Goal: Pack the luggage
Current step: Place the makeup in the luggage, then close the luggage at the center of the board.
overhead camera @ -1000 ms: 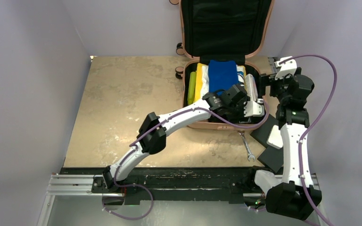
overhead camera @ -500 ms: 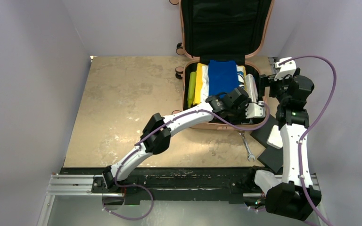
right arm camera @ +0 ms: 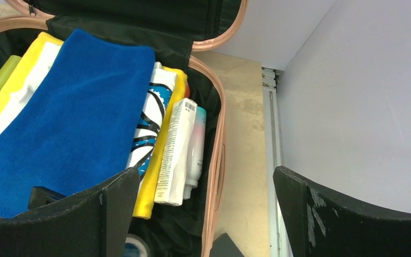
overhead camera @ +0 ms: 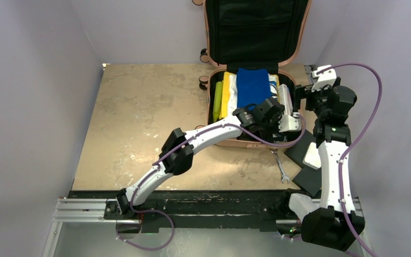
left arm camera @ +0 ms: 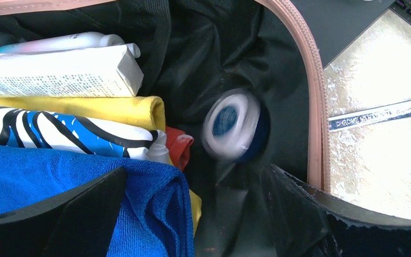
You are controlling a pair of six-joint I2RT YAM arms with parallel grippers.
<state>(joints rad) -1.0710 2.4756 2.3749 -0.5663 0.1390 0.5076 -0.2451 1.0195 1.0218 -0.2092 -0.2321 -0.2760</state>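
Note:
The salmon-pink luggage (overhead camera: 210, 103) lies open at the far right of the table, its black-lined lid (overhead camera: 254, 32) standing up against the wall. Inside are a blue towel (overhead camera: 252, 85), yellow and striped cloths, a white box (left arm camera: 59, 75) and a bottle (right arm camera: 197, 144). My left gripper (overhead camera: 281, 119) hangs open over the near right corner of the case. Below its jaws a round white jar with a blue label (left arm camera: 230, 132) lies blurred on the black lining, free of both fingers. My right gripper (overhead camera: 298, 97) stands open above the case's right rim (right arm camera: 217, 139), holding nothing.
A chrome wrench (overhead camera: 280, 167) lies on the table just in front of the case's right corner. Two flat black pads (overhead camera: 302, 152) sit by the right arm. Grey walls close in on both sides. The case's wheels (overhead camera: 204, 81) stick out on its left.
My left jaws have spread wide and let go of the round jar, which now sits blurred in the case's corner. The left wrist shifted slightly. The right arm has not moved.

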